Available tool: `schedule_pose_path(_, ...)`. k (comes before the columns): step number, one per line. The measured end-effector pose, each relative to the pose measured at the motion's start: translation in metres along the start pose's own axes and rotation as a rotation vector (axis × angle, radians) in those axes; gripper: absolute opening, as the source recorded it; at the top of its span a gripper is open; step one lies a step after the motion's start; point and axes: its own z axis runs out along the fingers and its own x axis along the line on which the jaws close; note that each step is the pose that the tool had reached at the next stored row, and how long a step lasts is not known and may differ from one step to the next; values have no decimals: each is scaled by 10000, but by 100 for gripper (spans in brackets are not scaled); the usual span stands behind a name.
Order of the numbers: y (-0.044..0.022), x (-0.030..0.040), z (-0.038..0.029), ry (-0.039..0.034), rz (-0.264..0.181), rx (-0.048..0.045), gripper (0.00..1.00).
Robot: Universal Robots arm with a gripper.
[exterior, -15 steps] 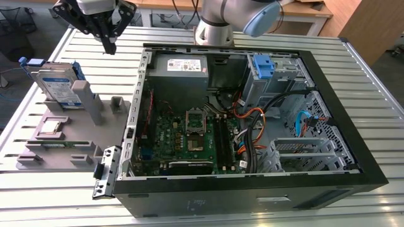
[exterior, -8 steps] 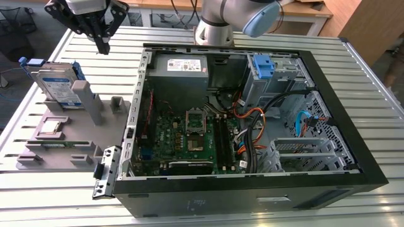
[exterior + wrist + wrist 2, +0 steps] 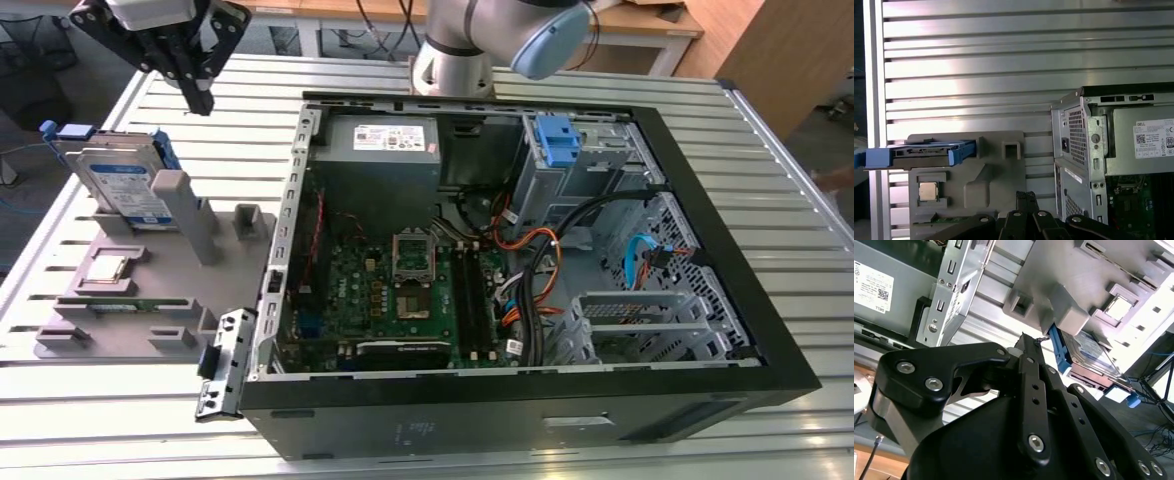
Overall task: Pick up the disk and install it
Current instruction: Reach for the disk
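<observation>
Disk: on edge in a slot of the grey fixture, at the exterior view's left, outside the open computer case. Blue rails along its edges, white-and-blue label showing in the exterior view. Seen edge-on in the first wrist view, one blue rail end sticking out past the fixture. Seen from a low slant in the second wrist view.

Gripper: held high over the slatted metal table, at the top left of the exterior view, above the disk and well apart from it. Fingers pointing down. Closed tip to tip in both wrist views, with nothing gripped. Arm rising at the far side of the case.

Around the disk: a grey upright of the fixture just beside it on the case side. Small square CPU chip lying flat in a pocket of the fixture, near the disk but apart from it. Case side wall close to the fixture. Inside the case: grey power supply and a bare blue bracket along the far wall.
</observation>
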Motion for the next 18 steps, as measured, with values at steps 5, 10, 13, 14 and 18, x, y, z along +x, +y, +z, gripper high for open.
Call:
schedule_pose_path(5, -8, 99, 2, 0, 0, 0, 11)
schedule_pose_path(10, -15, 196, 4, 0, 0, 0, 11)
schedule_pose_path(13, -21, 263, 6, -1, 1, 0, 11)
schedule_pose_path(14, -22, 285, 6, 0, 1, 0, 11)
schedule_pose_path(18, -28, 366, 8, 0, 4, 0, 11)
